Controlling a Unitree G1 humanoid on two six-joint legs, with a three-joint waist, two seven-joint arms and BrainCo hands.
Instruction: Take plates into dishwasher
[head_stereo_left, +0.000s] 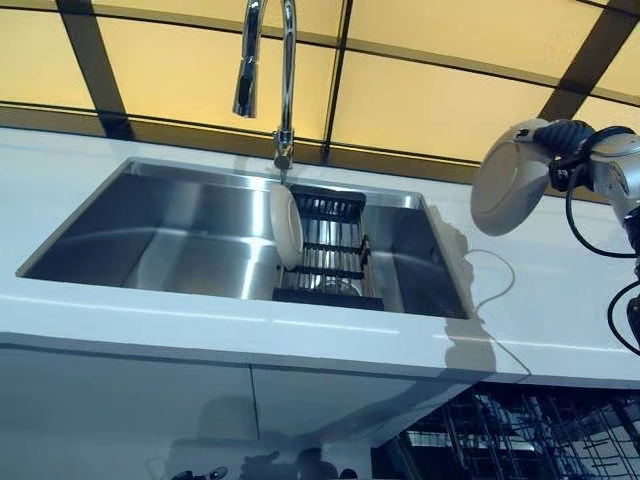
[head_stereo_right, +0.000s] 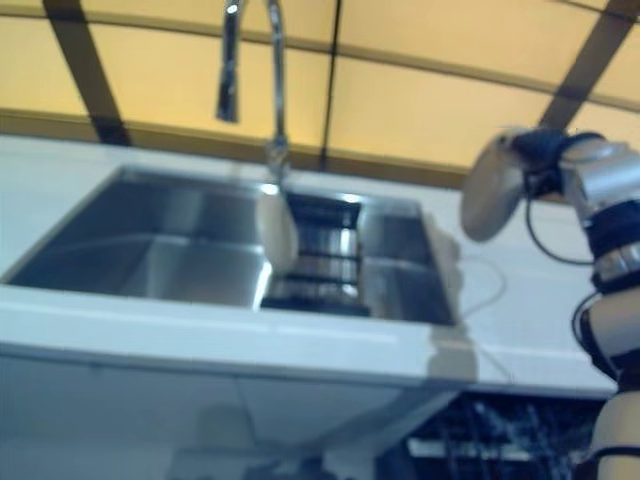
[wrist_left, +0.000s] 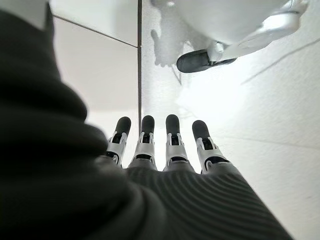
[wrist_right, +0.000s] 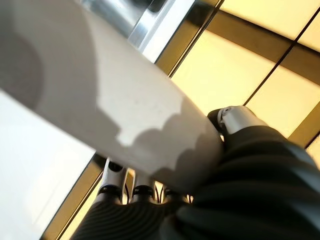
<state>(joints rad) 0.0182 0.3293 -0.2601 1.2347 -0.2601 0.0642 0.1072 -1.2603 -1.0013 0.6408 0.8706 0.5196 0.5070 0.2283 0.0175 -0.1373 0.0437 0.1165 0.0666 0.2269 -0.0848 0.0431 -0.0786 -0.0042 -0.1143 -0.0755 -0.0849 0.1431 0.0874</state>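
My right hand (head_stereo_left: 566, 140) holds a white plate (head_stereo_left: 508, 180) on edge in the air, above the white counter to the right of the sink. In the right wrist view the plate (wrist_right: 100, 95) is pinched between the thumb (wrist_right: 235, 117) and the fingers (wrist_right: 142, 192) beneath it. A second white plate (head_stereo_left: 286, 226) stands upright at the left end of a black rack (head_stereo_left: 330, 255) inside the steel sink (head_stereo_left: 180, 230). My left hand (wrist_left: 160, 145) shows in its wrist view and at the bottom edge of the left eye view, with its fingers straight and nothing in it.
A tall chrome faucet (head_stereo_left: 285, 70) rises behind the sink, above the rack. Below the counter (head_stereo_left: 560, 300) at the lower right, the dark wire dishwasher rack (head_stereo_left: 520, 430) stands pulled out. Yellow wall panels with dark seams lie behind.
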